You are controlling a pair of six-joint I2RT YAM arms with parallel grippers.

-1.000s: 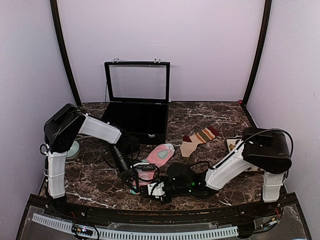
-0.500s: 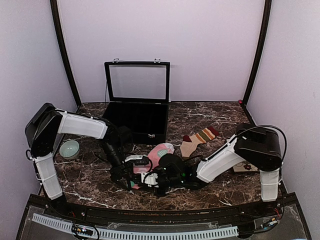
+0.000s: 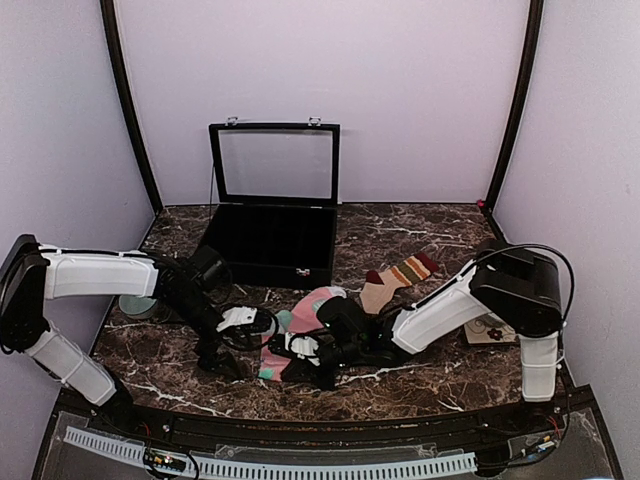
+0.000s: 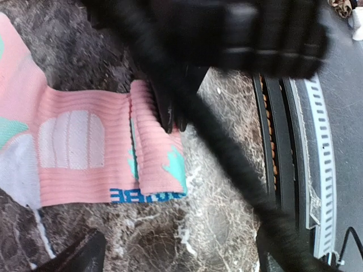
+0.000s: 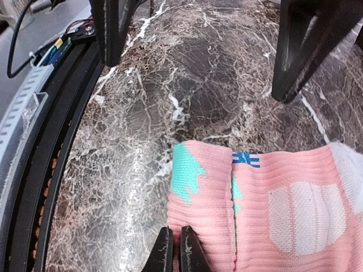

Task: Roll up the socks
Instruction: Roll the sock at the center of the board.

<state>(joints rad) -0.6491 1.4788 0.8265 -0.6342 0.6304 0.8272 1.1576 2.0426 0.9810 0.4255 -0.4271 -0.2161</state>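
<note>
The pink sock [image 3: 312, 306], with mint-teal patches, lies flat on the marble near the front. Its near end is folded over into a short roll [image 5: 207, 198], also seen in the left wrist view [image 4: 157, 148]. My right gripper [image 5: 177, 250] is shut on the edge of that fold, its tips [image 3: 283, 358] low at the sock's near end. My left gripper [image 3: 238, 345] stands open just left of the sock, holding nothing; its two fingers [image 5: 115, 28] straddle bare marble. The tan striped sock [image 3: 398, 275] lies flat further back on the right, untouched.
An open black case [image 3: 270, 245] with a glass lid stands at the back. A pale bowl [image 3: 133, 304] sits behind the left arm. A small card [image 3: 487, 330] lies at the right. The black front rail [image 4: 283, 147] runs close to the sock's rolled end.
My left gripper let go of the sock, opened wide and drew back to the left as its arm stretched low. My right gripper moved in and shut on the folded end.
</note>
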